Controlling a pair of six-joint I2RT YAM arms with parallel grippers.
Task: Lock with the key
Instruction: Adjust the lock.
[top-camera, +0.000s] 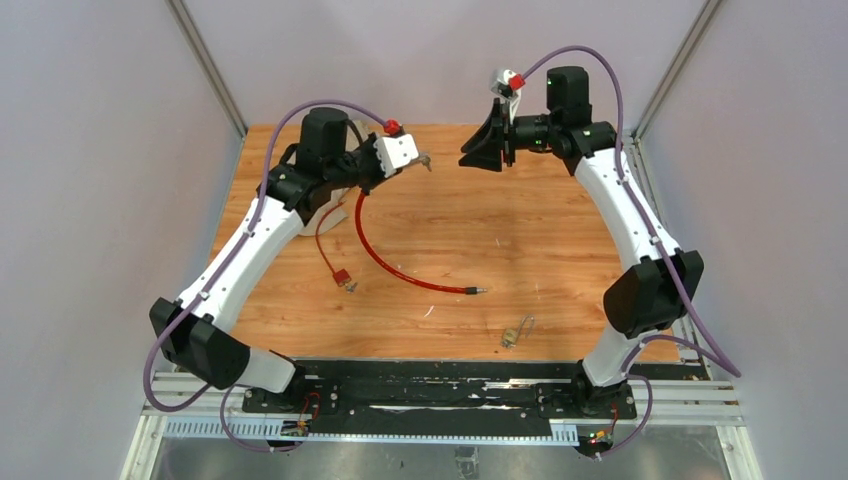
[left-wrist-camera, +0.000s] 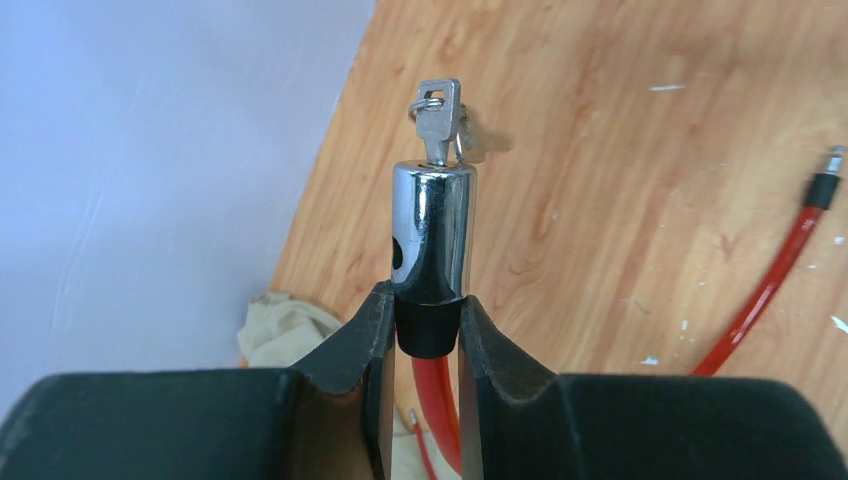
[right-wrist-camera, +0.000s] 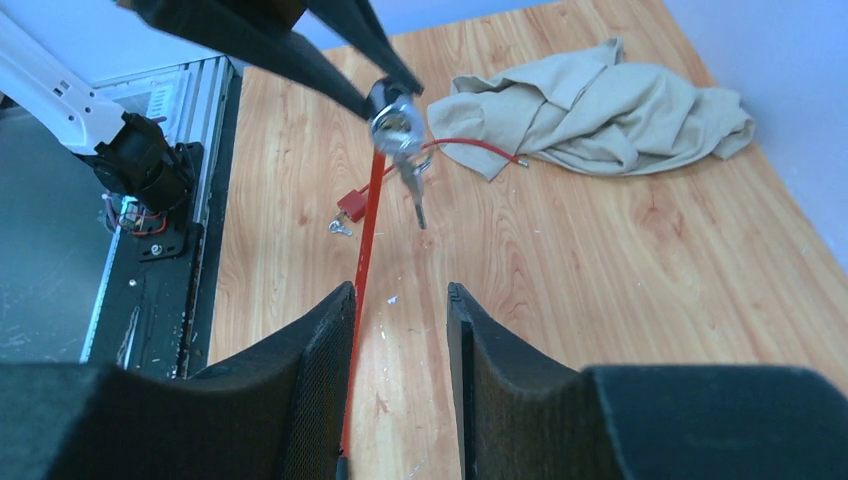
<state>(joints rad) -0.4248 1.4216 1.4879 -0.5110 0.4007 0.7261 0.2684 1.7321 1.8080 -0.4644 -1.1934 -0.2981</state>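
Hiding the key (left-wrist-camera: 440, 122) blade: lock cylinder (left-wrist-camera: 432, 230) in left tool (left-wrist-camera: 427, 308).

top: high, down onto table (top-camera: 560, 240); L wrist: close on key (left-wrist-camera: 441, 115); R wrist: farther, same key

Bench contents outside the task: three loose items on a wood-grain bench (top-camera: 560, 230).

A crumpled beige cloth (right-wrist-camera: 600, 100) lies at the far left of the bench, near the wall. A thin red wire loop with a red tag (top-camera: 342, 276) lies left of centre, and its wire runs up to the cloth's edge. A small brass padlock (top-camera: 511, 336) lies well apart from both, near the front edge and right of centre.
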